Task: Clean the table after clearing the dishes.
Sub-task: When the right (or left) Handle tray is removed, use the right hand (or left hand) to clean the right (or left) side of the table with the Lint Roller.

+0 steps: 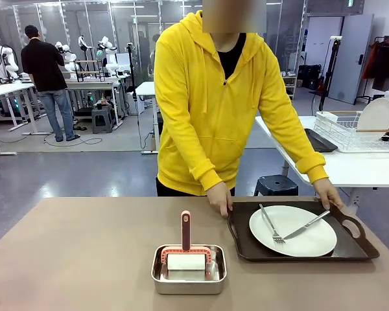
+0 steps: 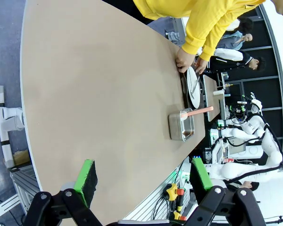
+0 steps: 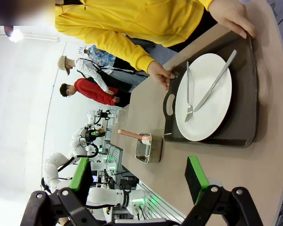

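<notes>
While wide open and empty at both left gripper [image 2: 144, 175] and right gripper [image 3: 137, 178], risks a collision if sent wiping the table [image 1: 84, 259] now, with tray [image 1: 246, 250], plate [image 1: 311, 243], fork [image 1: 270, 223] and knife [image 1: 308, 225] on its right side, held by the person's hands [image 1: 219, 197], near the pan [image 1: 188, 286].

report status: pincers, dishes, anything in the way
Left pincer open, empty. Right pincer open, empty. Plate with fork and knife on tray, person gripping both ends. Steel pan with brush sits on table, left of tray.

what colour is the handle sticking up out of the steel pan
Salmon pink; the handle shows best in the front view.
</notes>
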Tool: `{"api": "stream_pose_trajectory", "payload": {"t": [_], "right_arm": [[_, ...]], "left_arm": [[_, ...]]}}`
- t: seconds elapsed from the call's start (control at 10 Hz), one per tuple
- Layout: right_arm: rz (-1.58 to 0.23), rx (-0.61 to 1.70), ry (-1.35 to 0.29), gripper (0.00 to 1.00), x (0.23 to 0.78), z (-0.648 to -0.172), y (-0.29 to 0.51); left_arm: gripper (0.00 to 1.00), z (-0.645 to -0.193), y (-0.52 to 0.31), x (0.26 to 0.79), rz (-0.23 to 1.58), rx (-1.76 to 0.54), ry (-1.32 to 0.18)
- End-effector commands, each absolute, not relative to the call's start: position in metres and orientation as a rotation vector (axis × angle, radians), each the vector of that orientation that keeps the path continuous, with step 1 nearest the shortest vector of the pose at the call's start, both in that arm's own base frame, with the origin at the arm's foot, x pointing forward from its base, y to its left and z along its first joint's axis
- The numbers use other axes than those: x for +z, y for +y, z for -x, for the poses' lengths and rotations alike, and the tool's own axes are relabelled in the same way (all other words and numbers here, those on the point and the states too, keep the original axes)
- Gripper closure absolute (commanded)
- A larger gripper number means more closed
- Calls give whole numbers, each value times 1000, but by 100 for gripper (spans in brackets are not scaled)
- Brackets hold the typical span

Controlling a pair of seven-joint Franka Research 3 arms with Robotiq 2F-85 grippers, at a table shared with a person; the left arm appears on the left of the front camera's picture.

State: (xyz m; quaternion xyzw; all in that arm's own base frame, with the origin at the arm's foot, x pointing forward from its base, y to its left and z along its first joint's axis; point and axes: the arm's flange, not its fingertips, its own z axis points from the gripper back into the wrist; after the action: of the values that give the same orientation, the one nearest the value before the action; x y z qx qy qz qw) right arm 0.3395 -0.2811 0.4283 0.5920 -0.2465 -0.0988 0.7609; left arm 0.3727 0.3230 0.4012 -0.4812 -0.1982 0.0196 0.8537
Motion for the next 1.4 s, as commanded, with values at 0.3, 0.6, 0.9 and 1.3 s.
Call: {"api": "stream_pose_trajectory", "payload": {"t": [0.3, 0.6, 0.9, 1.3], "right_arm": [[-1293, -208, -540, 0, 431, -337, -281], [-1293, -208, -540, 0, 431, -337, -281], [-1293, -208, -540, 0, 431, -337, -281], [-1293, -208, -540, 0, 431, -337, -281]], "left_arm": [[0, -368, 324, 404, 1015, 37, -413], [0, -368, 324, 404, 1015, 37, -413], [0, -368, 324, 404, 1015, 37, -413], [0, -368, 324, 404, 1015, 37, -413]]}}
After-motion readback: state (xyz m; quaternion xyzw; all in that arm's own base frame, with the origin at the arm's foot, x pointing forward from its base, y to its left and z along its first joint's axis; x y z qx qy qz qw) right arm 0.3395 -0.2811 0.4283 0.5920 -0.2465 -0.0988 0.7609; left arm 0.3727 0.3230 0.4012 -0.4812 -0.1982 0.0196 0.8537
